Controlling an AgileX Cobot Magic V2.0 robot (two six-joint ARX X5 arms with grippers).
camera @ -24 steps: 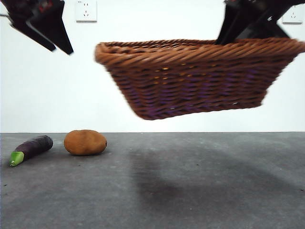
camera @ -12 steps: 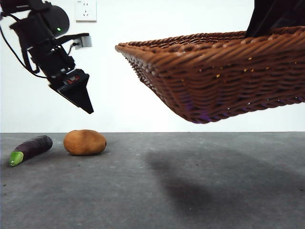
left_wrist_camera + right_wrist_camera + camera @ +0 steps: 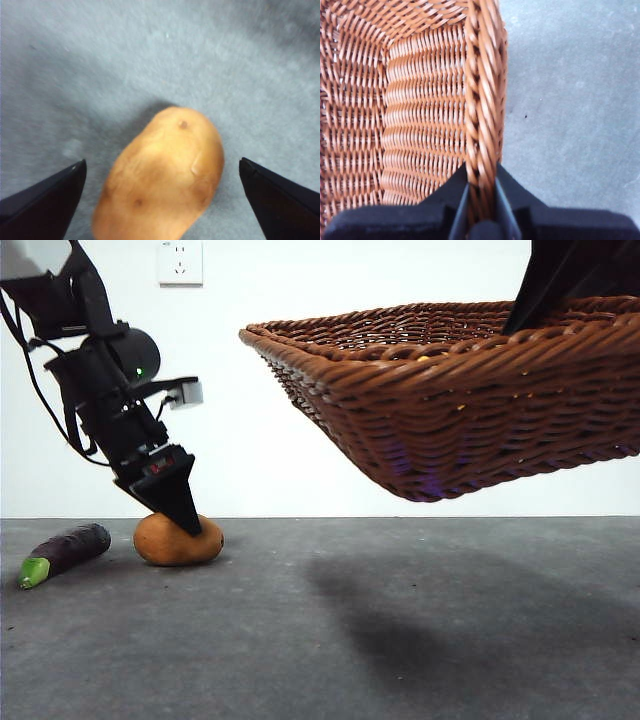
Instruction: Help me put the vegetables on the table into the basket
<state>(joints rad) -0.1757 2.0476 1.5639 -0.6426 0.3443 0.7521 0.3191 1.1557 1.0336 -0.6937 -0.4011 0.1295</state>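
Observation:
The brown wicker basket point(image 3: 460, 400) hangs tilted in the air at the upper right, and my right gripper point(image 3: 481, 200) is shut on its braided rim point(image 3: 482, 100). On the grey table point(image 3: 330, 640) at the left lies the orange-brown potato point(image 3: 180, 540). My left gripper point(image 3: 183, 523) has come down right over the potato point(image 3: 162, 172), its jaws open on either side of it. The purple eggplant point(image 3: 68, 551) with its green end lies left of the potato. A little yellow, likely the corn, shows in the basket.
A white wall with a socket point(image 3: 180, 262) stands behind the table. The basket throws a dark shadow point(image 3: 420, 630) on the table at centre right.
My left arm has dropped from high at the left down onto the potato. The basket has swung to the right and tilted, then held nearly still.

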